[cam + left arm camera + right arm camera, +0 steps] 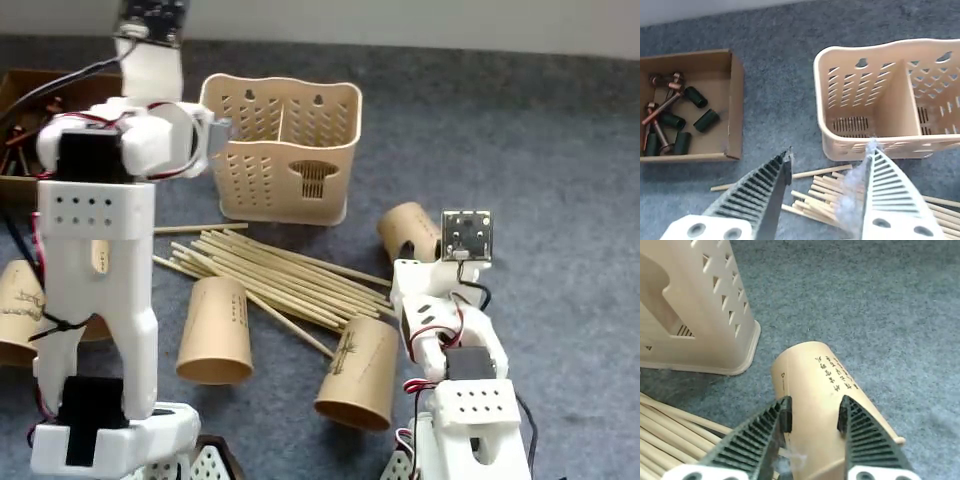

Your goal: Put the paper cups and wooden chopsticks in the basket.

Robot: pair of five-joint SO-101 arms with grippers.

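Note:
A beige slotted basket (285,150) with two compartments stands upright on the grey carpet, and wooden chopsticks (270,275) lie in a loose pile in front of it. Three paper cups lie on their sides: one (215,330) left of the pile, one (360,372) at its near end, one (408,230) to the right. My left gripper (829,150) hangs open above the pile's far end (825,195), beside the basket (890,100). My right gripper (813,412) is open just over the right cup (815,375), its fingers narrower than the cup.
A cardboard box (690,105) with copper and dark cylindrical parts sits left of the basket. Another paper cup (20,300) lies behind the left arm's base. Bare carpet stretches to the right of the basket and the right arm.

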